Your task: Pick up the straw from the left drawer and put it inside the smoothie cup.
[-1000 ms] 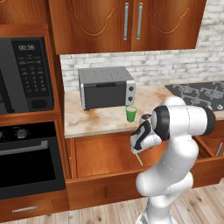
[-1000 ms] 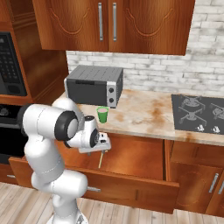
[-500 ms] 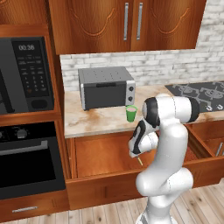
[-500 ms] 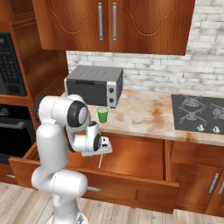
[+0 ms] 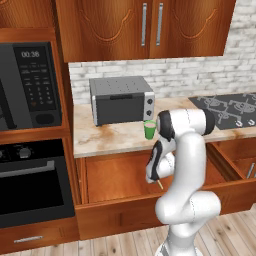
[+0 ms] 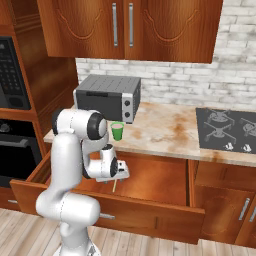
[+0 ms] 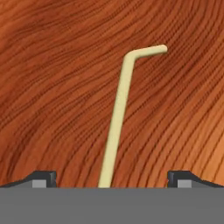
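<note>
One thin pale yellow-green straw (image 7: 115, 127) with a short bent tip lies on the wooden floor of the left drawer (image 5: 115, 175). Bent down into the drawer, the gripper (image 7: 111, 177) hangs over it, jaws wide apart astride the stem, gripping nothing.

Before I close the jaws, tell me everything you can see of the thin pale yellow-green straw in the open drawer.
The thin pale yellow-green straw is a slim, smooth stick, plastic by its look, with a long straight shaft and a short tip bent off to one side at the far end. It lies flat on the reddish-brown wooden drawer floor, touching only the wood. In the hand view its shaft runs up between the two dark fingertips of the open gripper, roughly centred, with clear gaps on both sides. From the base cameras, just a short piece pokes out below the hand.
</note>
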Tool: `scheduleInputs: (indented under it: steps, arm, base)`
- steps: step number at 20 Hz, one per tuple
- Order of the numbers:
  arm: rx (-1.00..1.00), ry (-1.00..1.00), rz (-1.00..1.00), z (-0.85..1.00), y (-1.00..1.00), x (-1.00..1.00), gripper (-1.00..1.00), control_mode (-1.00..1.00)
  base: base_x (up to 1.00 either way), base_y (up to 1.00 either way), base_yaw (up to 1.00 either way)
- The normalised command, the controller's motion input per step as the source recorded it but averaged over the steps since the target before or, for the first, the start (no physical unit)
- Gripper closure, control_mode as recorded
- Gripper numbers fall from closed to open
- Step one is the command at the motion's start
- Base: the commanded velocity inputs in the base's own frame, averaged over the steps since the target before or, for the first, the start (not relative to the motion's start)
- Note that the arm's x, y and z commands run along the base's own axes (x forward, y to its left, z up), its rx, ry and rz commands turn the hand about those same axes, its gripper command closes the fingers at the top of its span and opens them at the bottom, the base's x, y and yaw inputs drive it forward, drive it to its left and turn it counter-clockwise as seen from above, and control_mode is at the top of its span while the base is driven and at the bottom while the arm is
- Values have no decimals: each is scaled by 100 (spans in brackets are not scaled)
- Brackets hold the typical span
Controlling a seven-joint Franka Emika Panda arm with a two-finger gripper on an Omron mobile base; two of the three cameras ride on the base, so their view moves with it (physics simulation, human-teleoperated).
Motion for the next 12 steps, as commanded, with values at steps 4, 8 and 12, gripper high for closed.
scheduleInputs:
  steps: [4, 8, 12]
  arm:
    - [1, 0, 0, -26, 0, 26, -100, -100]
    - [0, 0, 0, -27, 0, 23, -100, -100]
    - [0, 0, 0, -37, -1, 9, 100, -100]
  base:
    - [0, 0, 0]
    - [0, 0, 0]
    - [0, 0, 0]
